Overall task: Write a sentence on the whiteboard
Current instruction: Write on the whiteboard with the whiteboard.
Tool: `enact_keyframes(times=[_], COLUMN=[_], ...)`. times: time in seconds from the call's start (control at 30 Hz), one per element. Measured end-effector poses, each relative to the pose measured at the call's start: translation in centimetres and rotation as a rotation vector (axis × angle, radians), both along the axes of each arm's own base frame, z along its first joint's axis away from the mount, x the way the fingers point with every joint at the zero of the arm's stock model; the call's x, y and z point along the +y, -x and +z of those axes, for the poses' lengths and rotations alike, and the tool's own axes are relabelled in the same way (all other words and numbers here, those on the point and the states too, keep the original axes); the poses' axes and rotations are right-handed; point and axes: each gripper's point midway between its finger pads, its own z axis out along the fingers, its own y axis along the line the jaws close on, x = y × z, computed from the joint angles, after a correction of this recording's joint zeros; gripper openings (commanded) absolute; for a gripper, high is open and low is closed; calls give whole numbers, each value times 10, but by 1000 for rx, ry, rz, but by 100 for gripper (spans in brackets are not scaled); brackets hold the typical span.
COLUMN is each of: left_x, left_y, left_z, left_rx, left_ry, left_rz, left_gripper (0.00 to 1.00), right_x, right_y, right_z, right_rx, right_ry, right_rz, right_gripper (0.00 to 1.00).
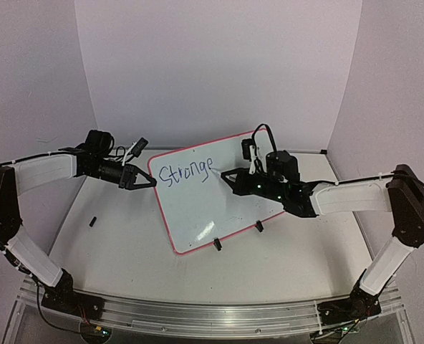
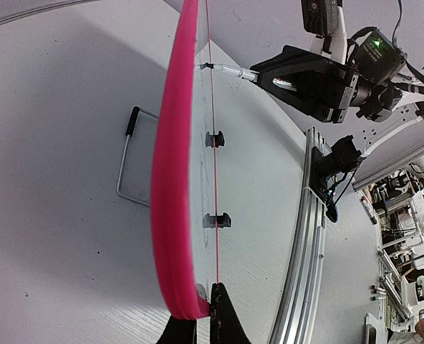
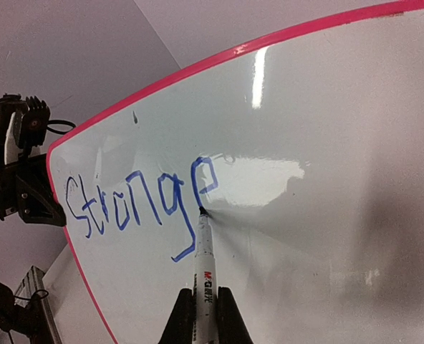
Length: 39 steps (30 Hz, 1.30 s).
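Whiteboard [image 1: 198, 208] propped on the table [image 1: 112, 244], bearing blue lettering [image 3: 137, 204] "Stronge"; left gripper [image 1: 149, 183] pinched on its left rim, right gripper [image 3: 201, 315] clamping a marker [image 3: 201, 265], tip on the board

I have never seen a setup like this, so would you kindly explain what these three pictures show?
Two robot arms are bolted to the near edge of a table. The overhead picture shows both; the other two come from cameras on each wrist. The left gripper is shut on the pink rim of the whiteboard, steadying it. The right gripper is shut on a marker, its tip on the board after the blue lettering, "Stronge" so far. A small black object, perhaps a cap, lies on the table.
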Motion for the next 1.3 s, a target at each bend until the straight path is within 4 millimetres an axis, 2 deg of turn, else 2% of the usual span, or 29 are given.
enact_keyframes(times=[0.17, 0.47, 1.03, 1.3], left_x=[0, 0, 0, 0], left_y=[0, 0, 0, 0], left_z=[0, 0, 0, 0], left_rx=[-1, -3, -9, -7], left_ry=[0, 0, -1, -1], left_rz=[0, -2, -5, -5], left_gripper=[0, 0, 0, 0], right_x=[-5, -16, -13, -15], right_y=[3, -3, -13, -19], right_z=[-4, 3, 36, 28], right_rx=[7, -19, -90, -75], right_ry=[7, 28, 13, 23], right_rz=[-11, -75, -88, -96], right_gripper=[0, 0, 0, 0])
